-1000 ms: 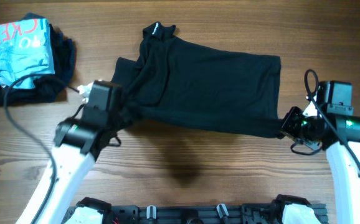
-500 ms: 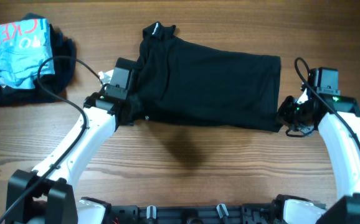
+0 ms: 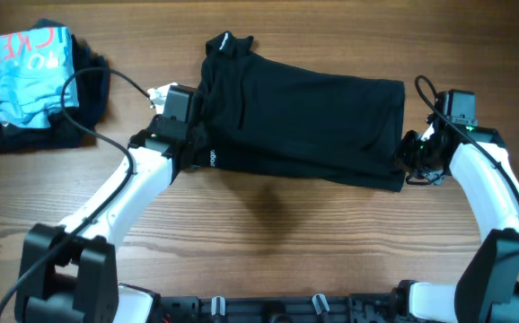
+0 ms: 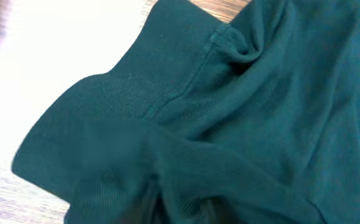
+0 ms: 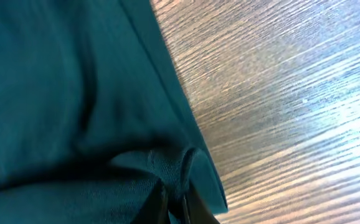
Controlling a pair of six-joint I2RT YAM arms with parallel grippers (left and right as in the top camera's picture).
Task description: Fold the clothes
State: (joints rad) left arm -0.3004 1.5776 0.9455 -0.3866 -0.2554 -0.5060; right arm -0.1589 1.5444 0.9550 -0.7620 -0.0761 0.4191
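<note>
The black T-shirt [image 3: 304, 117] was laid across the middle of the table [image 3: 268, 242], nearer its far edge. It was folded into a wide band, with the collar [image 3: 226, 43] turned up at the band's far left corner. Small white lettering [image 3: 212, 159] was seen on the near left part of the fabric.

The left gripper [image 3: 190, 144] was set on the shirt's left end. In the left wrist view fabric was bunched at its tip, and the jaws were slightly parted.

The right gripper [image 3: 410, 166] was placed at the shirt's near right corner. In the right wrist view its jaws were seen pinched together on a fold of the hem.

A light-blue garment [image 3: 21, 67] with red lettering was heaped on dark clothing [image 3: 89, 99] at the table's far left corner, well apart from the shirt.
</note>
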